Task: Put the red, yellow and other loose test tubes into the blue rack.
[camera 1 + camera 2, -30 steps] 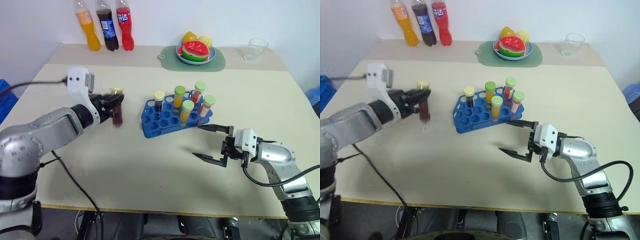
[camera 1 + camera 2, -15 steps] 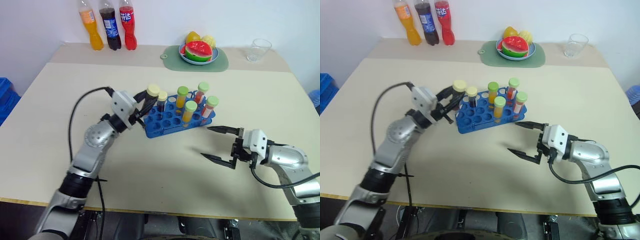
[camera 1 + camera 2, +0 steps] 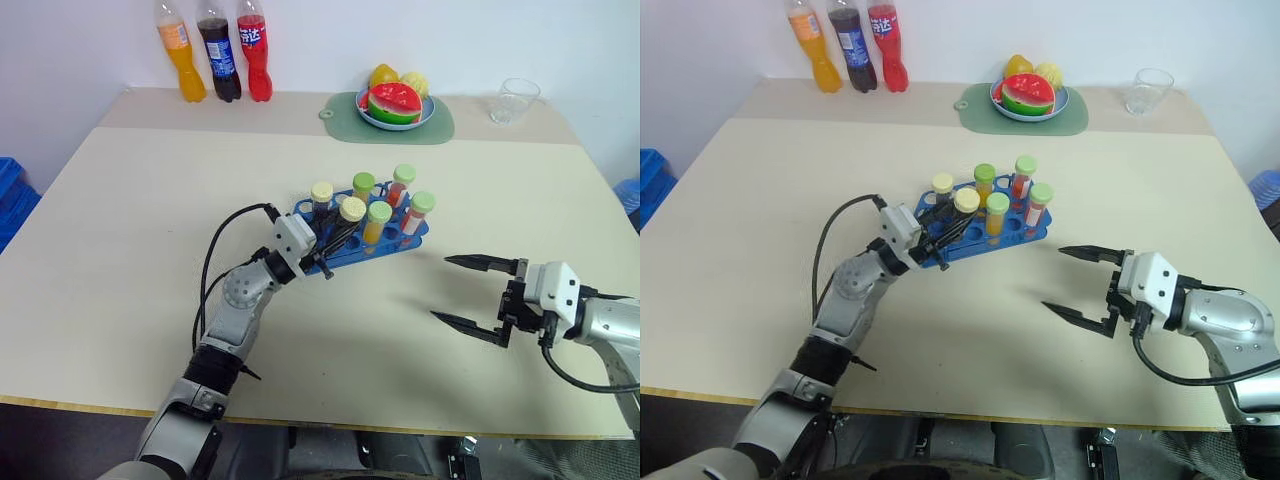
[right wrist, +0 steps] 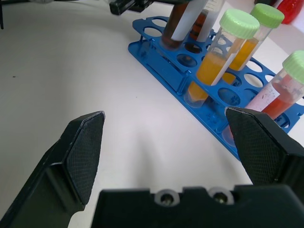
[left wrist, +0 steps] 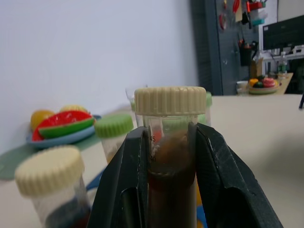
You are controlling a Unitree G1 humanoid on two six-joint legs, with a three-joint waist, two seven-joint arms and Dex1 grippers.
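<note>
The blue rack (image 3: 392,243) stands mid-table with several capped tubes upright in it, holding yellow, orange, red and dark liquid. My left gripper (image 3: 333,236) is shut on a cream-capped test tube (image 3: 351,210) of dark brown liquid. It holds the tube tilted over the rack's near left end. In the right wrist view the held tube (image 4: 179,23) has its lower end at a front hole of the rack (image 4: 164,71). In the left wrist view both fingers (image 5: 124,180) clamp the tube (image 5: 170,156) just under its cap. My right gripper (image 3: 440,288) hovers open to the right of the rack, holding nothing.
Three soda bottles (image 3: 212,50) stand at the back left. A plate of fruit (image 3: 398,103) on a green mat and a clear cup (image 3: 510,100) are at the back. A blue crate (image 3: 10,195) sits off the table's left edge.
My left arm swung right and down, carrying the dark tube from the table's left side to the rack. My right gripper drew back to the right, still open.
</note>
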